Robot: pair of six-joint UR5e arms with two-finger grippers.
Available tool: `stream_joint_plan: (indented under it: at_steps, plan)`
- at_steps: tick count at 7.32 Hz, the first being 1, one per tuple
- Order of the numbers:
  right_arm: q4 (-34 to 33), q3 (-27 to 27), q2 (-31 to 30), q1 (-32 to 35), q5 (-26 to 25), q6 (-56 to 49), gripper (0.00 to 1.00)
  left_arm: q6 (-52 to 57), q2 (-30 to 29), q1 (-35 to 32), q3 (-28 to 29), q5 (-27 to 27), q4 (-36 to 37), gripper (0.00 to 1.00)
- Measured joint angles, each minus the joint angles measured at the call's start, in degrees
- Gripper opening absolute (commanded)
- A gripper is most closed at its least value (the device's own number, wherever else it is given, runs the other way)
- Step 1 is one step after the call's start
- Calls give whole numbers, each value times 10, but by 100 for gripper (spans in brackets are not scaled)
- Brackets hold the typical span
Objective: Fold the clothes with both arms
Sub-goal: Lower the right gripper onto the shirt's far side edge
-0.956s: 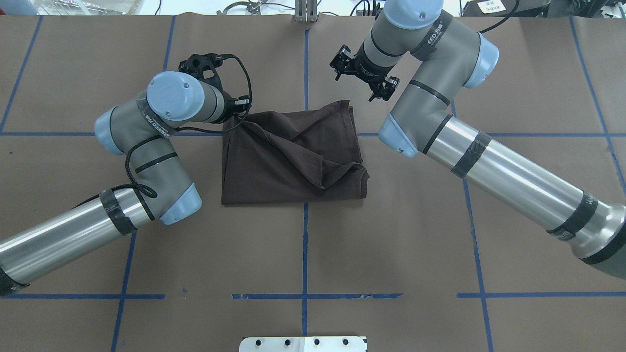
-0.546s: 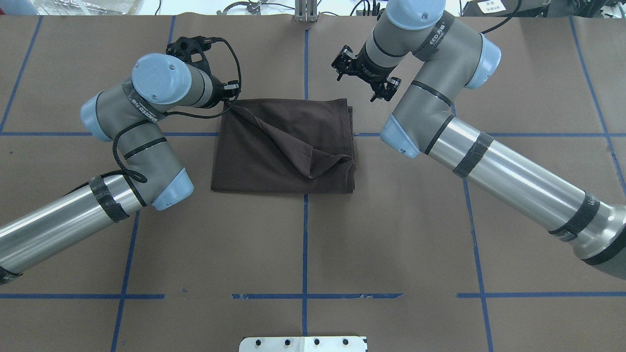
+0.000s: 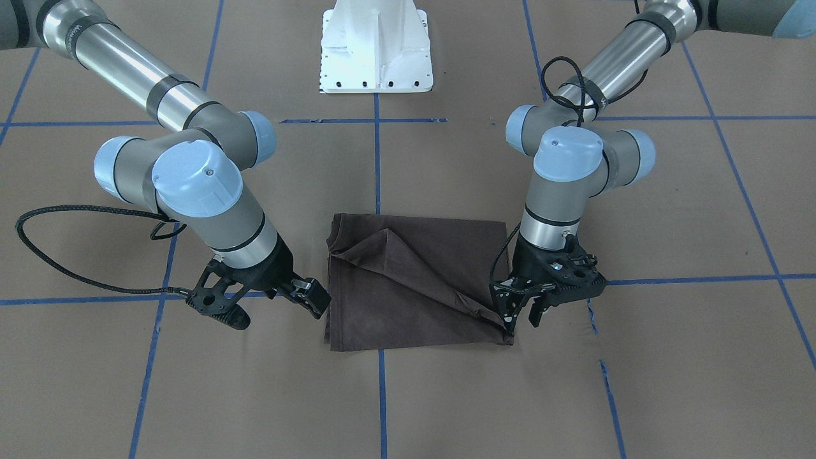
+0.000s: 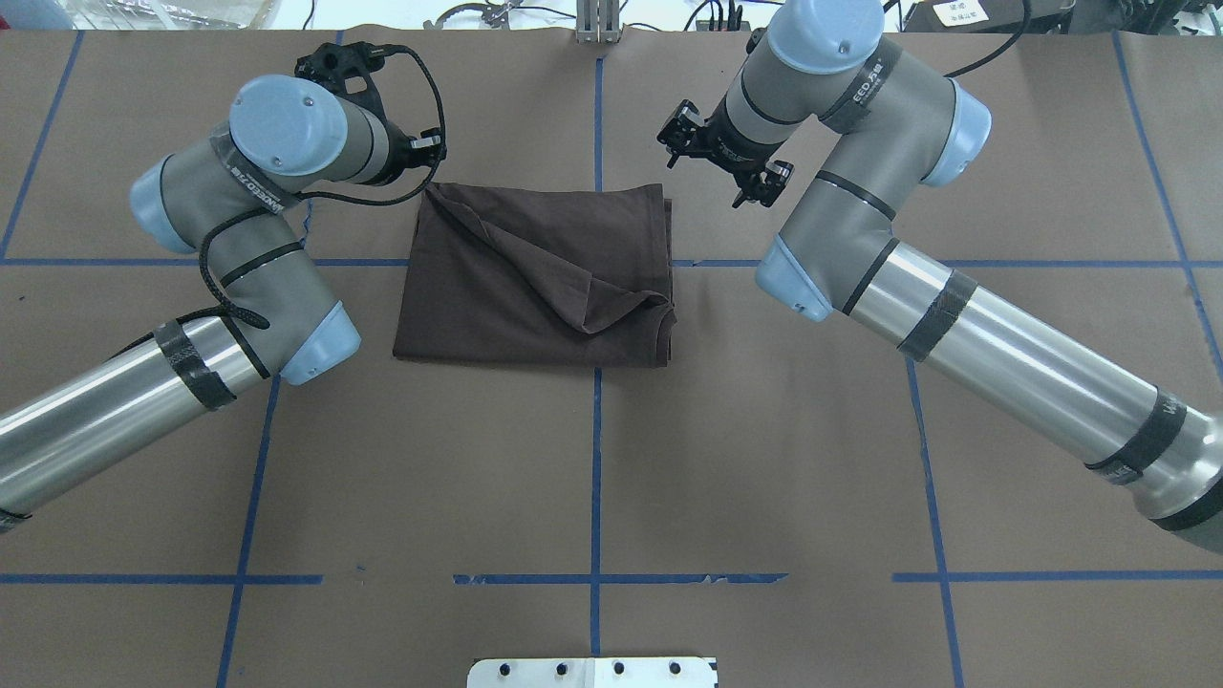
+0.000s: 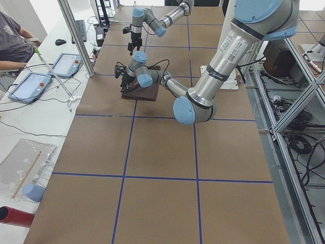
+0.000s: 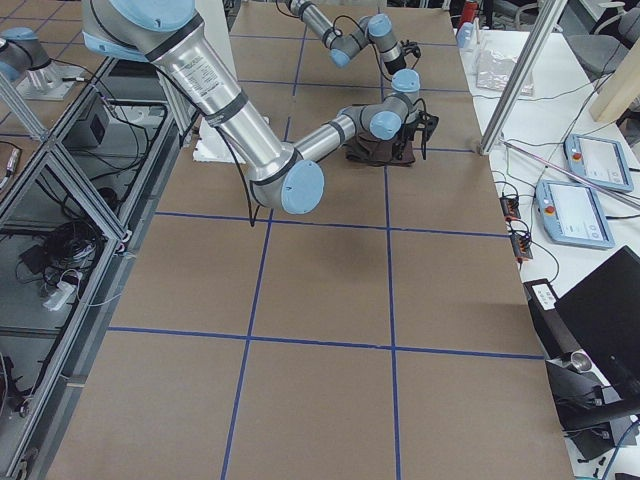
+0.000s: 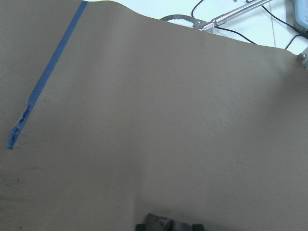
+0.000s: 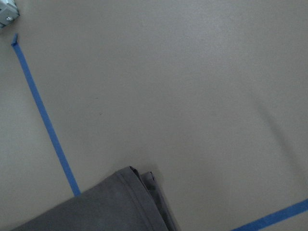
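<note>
Left wrist-mounted: T-shirt (image 7: 161,222) sliver at bottom edge

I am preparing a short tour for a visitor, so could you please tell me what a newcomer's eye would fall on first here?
The dark brown T-shirt, folded into a rough square with one diagonal ridge, lies alone on the blue-taped table. The left gripper is opening just above one far corner of it, while the right gripper hangs wide open beside the other far corner.
</note>
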Motion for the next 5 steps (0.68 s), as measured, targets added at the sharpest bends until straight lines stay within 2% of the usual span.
stream_joint_plan:
  at_steps: [2, 5]
  plan:
    - [-2, 16, 2, -15, -17, -51, 100, 21, -1, -10, 0, -3, 0, 100]
    - [-5, 38, 11, -79, -110, -189, 100, 26, 2, -13, -8, -18, 0, 100]
